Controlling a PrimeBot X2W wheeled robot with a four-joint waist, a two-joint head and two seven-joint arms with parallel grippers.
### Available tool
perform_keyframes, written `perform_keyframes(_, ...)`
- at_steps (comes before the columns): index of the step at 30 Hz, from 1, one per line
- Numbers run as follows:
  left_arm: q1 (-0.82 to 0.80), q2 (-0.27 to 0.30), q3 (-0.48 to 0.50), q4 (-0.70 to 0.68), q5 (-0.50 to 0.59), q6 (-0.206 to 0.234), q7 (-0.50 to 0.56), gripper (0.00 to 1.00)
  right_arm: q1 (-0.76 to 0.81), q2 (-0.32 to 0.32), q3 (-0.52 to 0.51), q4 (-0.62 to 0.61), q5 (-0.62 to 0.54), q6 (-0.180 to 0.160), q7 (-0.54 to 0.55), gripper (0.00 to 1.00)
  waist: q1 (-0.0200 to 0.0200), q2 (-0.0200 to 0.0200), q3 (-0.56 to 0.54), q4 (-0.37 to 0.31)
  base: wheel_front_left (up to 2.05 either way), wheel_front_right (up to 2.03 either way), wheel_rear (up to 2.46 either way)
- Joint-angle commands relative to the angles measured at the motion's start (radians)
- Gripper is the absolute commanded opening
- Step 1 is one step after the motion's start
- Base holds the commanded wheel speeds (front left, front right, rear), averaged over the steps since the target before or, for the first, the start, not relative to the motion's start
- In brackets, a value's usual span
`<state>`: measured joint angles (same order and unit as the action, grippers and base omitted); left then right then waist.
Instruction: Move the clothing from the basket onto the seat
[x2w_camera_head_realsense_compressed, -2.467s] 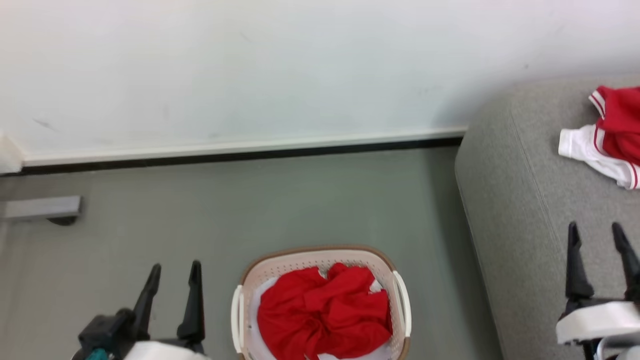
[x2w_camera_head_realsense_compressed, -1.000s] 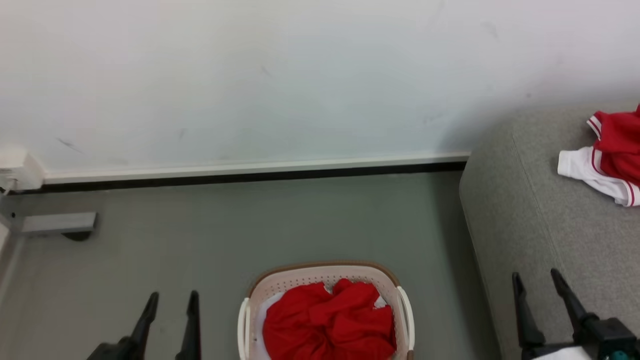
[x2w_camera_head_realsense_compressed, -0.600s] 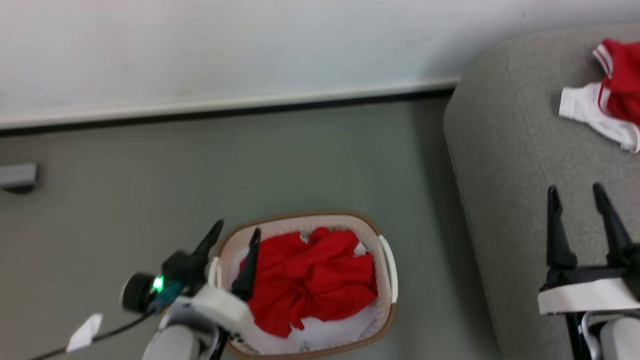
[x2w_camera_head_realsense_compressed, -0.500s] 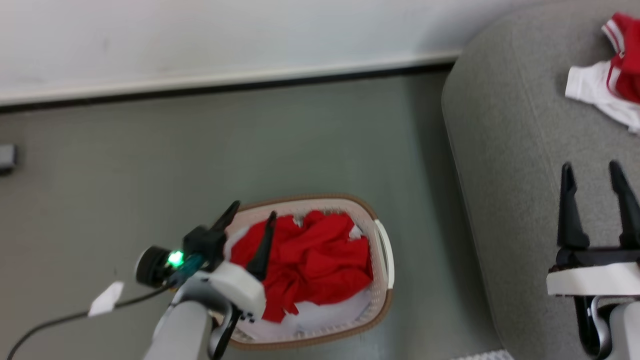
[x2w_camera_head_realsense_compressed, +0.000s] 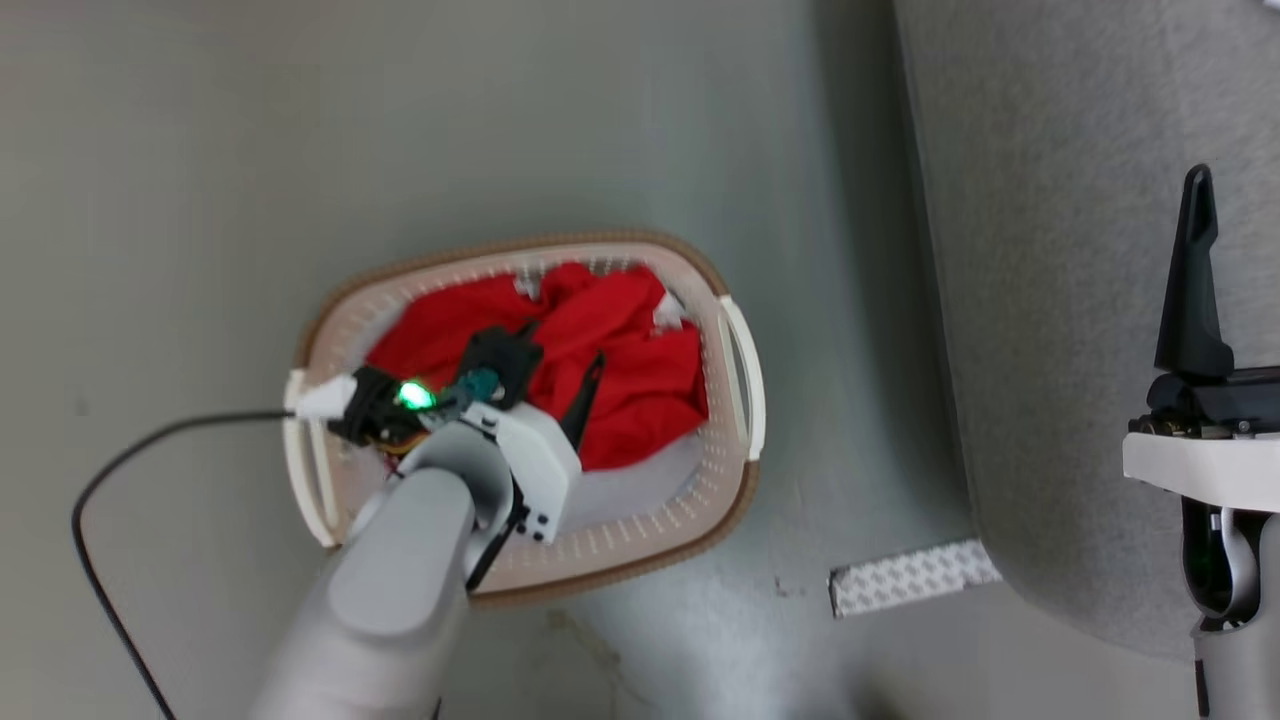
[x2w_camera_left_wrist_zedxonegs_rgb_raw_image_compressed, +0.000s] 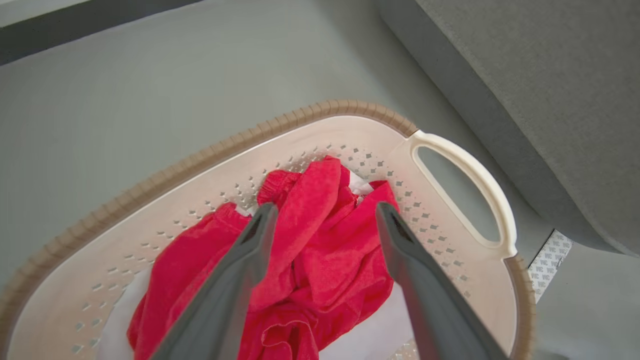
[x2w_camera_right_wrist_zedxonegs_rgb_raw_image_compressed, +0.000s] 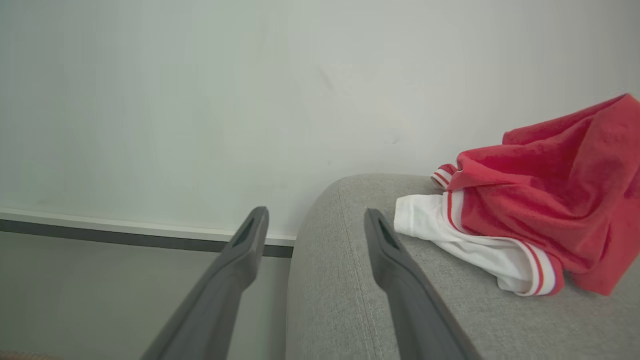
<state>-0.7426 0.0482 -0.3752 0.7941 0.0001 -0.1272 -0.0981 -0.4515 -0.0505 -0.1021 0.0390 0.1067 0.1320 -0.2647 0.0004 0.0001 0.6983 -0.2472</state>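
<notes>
- Progress looks about halfway, judging by the scene: one red garment with white striped trim (x2w_camera_right_wrist_zedxonegs_rgb_raw_image_compressed: 550, 210) lies on the grey seat (x2w_camera_right_wrist_zedxonegs_rgb_raw_image_compressed: 340, 280), at the right of the right wrist view.
- The other red garment (x2w_camera_left_wrist_zedxonegs_rgb_raw_image_compressed: 320, 250) is bunched in the cream basket (x2w_camera_left_wrist_zedxonegs_rgb_raw_image_compressed: 325, 135), at the centre of the left wrist view. Lifting it out and carrying it across is what remains.
- The left gripper (x2w_camera_left_wrist_zedxonegs_rgb_raw_image_compressed: 325, 207) is coming down above the basket with its two fingers spread apart, not yet around any red cloth. Nothing is clamped.
- The right gripper (x2w_camera_right_wrist_zedxonegs_rgb_raw_image_compressed: 315, 212) hovers empty with its fingers apart, by the seat's rounded edge at the lower middle of its wrist view.
- In the head view the basket stands on the grey-green floor (x2w_camera_head_realsense_compressed: 200, 150) at centre left. The seat's edge runs down the right side, with a band of bare floor between them.
- Open floor lies above and left of the basket. A black cable (x2w_camera_head_realsense_compressed: 120, 460) loops at the lower left, and a white patterned strip (x2w_camera_head_realsense_compressed: 910, 578) lies by the seat's lower corner.
- The basket's wall and right handle are the likely snag for the cloth on its way out.
</notes>
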Motion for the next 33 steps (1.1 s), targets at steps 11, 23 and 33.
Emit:
perform_keyframes(11,-0.155,0.005,-0.081,0.162,-0.096,0.000,-0.020,1.00,-0.003,0.000,0.005,-0.062,-0.038,-0.003,0.001,1.00,-0.0004,-0.0001,0.175,-0.019,0.00,0.00,0.00)
perform_keyframes(23,-0.263,0.005,-0.140,0.302,-0.142,0.025,-0.026,1.00,0.037,0.000,0.001,-0.105,-0.044,-0.003,0.001,1.00,-0.0004,-0.0001,0.243,-0.028,0.00,0.00,0.00)
perform_keyframes(33,-0.307,0.005,-0.193,0.380,-0.155,0.031,-0.063,1.00,0.075,0.000,-0.003,-0.134,-0.048,-0.003,0.001,1.00,-0.0004,-0.0001,0.264,-0.024,0.00,0.00,0.00)
